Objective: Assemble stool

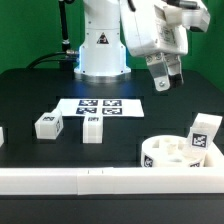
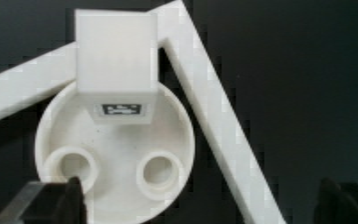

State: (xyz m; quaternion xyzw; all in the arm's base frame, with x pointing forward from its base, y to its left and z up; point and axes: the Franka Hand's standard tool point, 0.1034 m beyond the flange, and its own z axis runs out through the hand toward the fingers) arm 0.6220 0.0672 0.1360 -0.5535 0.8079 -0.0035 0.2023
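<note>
I see gripper (image 1: 166, 84) spread wide, empty, over seat disc (image 1: 165, 153) — one leg (image 1: 204, 135) socketed, its black-and-white tag (image 2: 123, 108) too blurred to read.

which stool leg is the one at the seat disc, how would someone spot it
Find the long white rail along the near edge of the black table; at the exterior view's right end, just behind it, sits the round seat disc. The leg stands up from that disc's rim, while the two other legs stand alone near the marker board.
</note>
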